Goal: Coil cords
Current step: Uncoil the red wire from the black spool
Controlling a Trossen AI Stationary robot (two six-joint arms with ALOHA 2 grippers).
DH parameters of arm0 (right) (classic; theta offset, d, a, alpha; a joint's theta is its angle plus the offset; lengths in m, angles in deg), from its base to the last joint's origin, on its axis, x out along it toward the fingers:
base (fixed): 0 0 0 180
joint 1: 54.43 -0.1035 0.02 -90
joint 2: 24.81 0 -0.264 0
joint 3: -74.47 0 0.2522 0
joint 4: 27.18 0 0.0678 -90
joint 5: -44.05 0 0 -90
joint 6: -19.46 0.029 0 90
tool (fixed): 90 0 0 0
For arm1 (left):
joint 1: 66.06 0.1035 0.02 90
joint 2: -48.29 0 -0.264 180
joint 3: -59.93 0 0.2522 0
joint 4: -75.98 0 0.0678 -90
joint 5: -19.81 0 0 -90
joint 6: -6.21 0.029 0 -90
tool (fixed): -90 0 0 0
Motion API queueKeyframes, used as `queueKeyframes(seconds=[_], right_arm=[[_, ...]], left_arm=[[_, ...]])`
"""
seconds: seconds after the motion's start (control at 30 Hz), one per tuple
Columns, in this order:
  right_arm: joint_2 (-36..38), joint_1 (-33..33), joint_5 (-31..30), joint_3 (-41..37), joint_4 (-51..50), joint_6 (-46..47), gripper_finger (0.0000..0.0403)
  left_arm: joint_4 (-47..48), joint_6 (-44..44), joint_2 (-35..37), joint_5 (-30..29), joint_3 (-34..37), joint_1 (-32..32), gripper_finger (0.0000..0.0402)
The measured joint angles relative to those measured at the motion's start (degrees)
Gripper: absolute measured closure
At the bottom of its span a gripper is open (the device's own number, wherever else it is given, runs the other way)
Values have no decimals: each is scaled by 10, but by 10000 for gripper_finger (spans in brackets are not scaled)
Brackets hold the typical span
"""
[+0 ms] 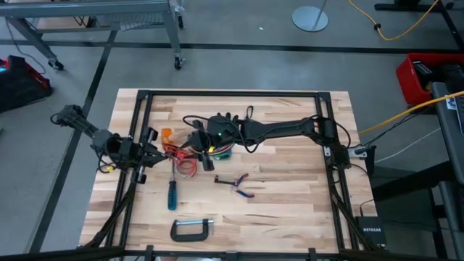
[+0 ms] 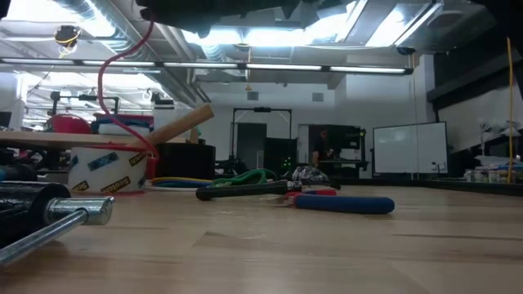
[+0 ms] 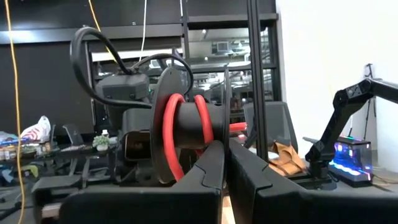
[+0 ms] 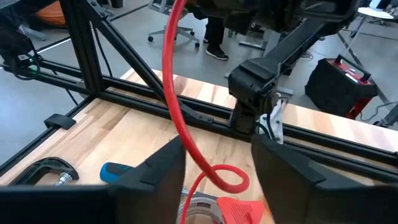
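A thin red cord (image 4: pixel 176 93) runs from my left gripper (image 1: pixel 154 148) across to my right gripper (image 1: pixel 197 145), both above the table's middle left. From there it hangs slack (image 2: pixel 102 82) to loose loops on the wood (image 1: pixel 185 167). My left gripper (image 3: pixel 225 155) is shut and points toward the table's right. My right gripper (image 4: pixel 219 140) is open, one finger on each side of the cord. A small curl of cord (image 4: pixel 230 177) lies below the gap. Whether the cord touches a finger I cannot tell. My left gripper is shut on the rim of a black spool wound with the red cord, but its own fingers (image 3: pixel 205 174) hide the place of contact. They point about level, a little upward, toward the table's right. The cord (image 4: pixel 177 18) drops slack from it down to the table.
On the near half of the table lie a blue-handled screwdriver (image 1: pixel 172 193), red-handled pliers (image 1: pixel 239 183) and a black C-clamp (image 1: pixel 192 230). A tape roll (image 2: pixel 106 171) and an orange object (image 1: pixel 167 134) sit by the cord. A black frame (image 1: pixel 141 123) borders the table.
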Motion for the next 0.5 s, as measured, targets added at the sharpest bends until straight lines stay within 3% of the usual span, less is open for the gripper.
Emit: queueKeyframes(seconds=[0.13,0.3,0.5], right_arm=[[-1,0,-3,0,-3,0,272],[-1,12,-28,0,0,-6,378],[-1,38,-58,0,26,-14,379]], left_arm=[[-3,-17,-12,10,0,0,401],[-4,-53,-23,31,0,0,401],[2,-96,-42,51,0,0,401]])
